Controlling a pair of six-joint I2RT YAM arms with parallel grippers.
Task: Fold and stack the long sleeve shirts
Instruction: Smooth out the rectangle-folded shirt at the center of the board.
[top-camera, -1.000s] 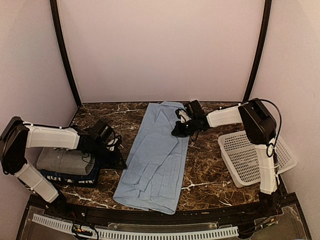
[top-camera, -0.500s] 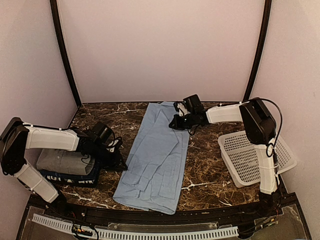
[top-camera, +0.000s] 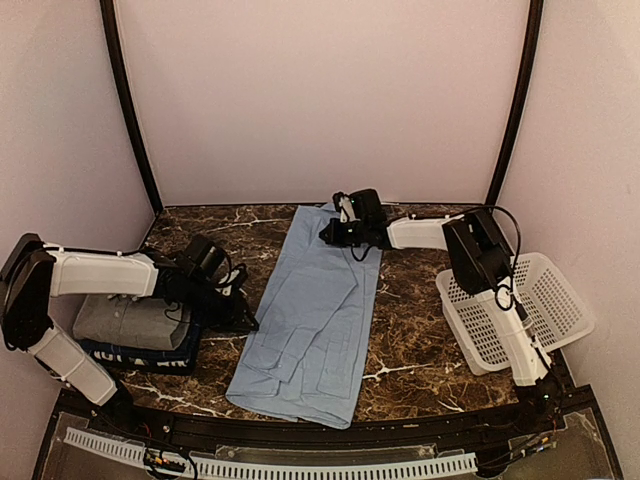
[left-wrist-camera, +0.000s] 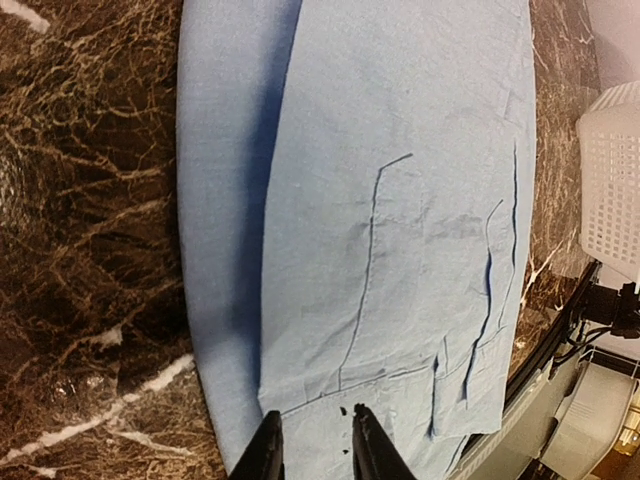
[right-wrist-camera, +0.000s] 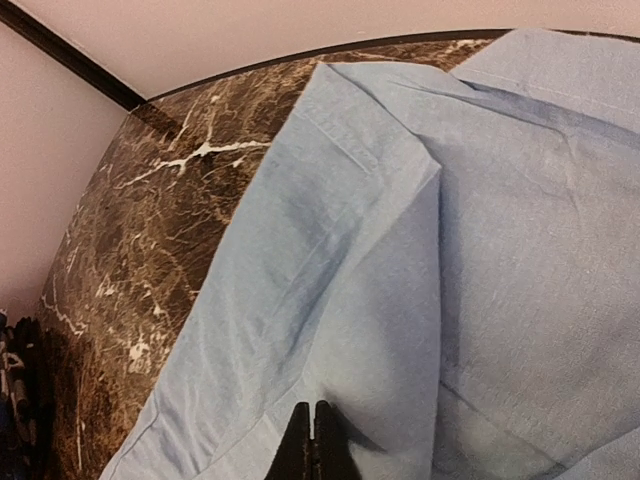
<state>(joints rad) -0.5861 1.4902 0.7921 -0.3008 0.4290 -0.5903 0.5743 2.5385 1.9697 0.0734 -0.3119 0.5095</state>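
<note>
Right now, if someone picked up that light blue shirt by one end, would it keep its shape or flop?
The light blue shirt would probably flop: it lies flat in thin, softly creased layers. It looks light for its size. Pushed across the marbled table, it would likely bunch rather than slide whole.

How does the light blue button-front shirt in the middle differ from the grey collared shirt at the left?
The light blue cloth shirt lies stretched out as a long strip, while the grey cloth shirt is folded into a compact block. The blue one rests directly on the dark marble table, whereas the grey one sits on top of a dark navy shirt. Both are soft cloth and lie flat.
</note>
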